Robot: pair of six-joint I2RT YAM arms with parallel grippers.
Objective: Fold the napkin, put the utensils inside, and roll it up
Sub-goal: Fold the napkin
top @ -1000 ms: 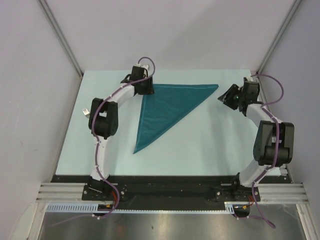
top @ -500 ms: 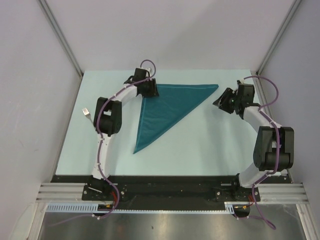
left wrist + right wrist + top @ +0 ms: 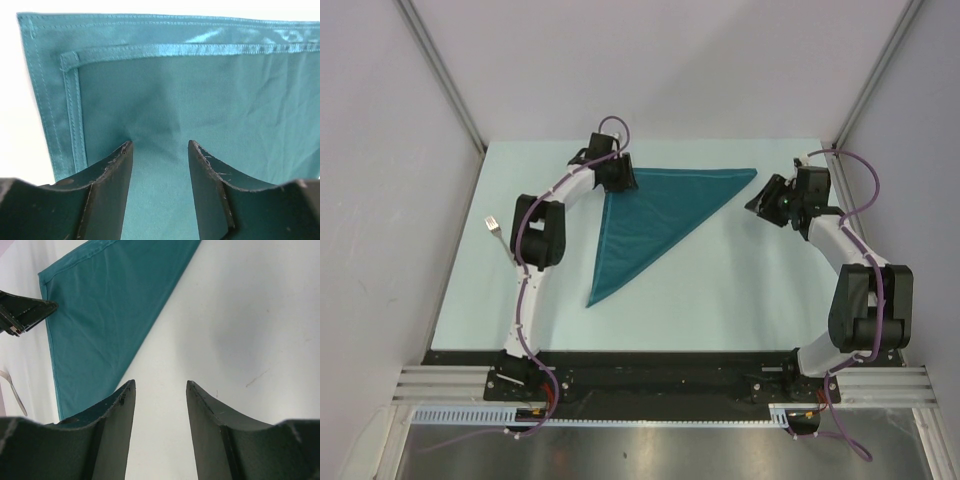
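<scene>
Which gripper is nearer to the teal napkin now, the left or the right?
Left. The left gripper is open, right above the far left corner of the napkin. The right gripper, also open, is above bare table beside the cloth's right tip.

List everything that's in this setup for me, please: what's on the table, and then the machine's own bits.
napkin: one, dark teal, folded into a triangle, lying flat left of the table's middle
fork: one, silver, at the table's left side, partly hidden by the left arm
table: one, pale mint top, between grey walls
rail: one, silver metal, along the near edge under the arm bases
left arm: one, white and black, reaching to the napkin's far left corner
right arm: one, white and black, on the right
left end effector: one, black, open over the napkin's corner
right end effector: one, black, open over bare table, right of the napkin
</scene>
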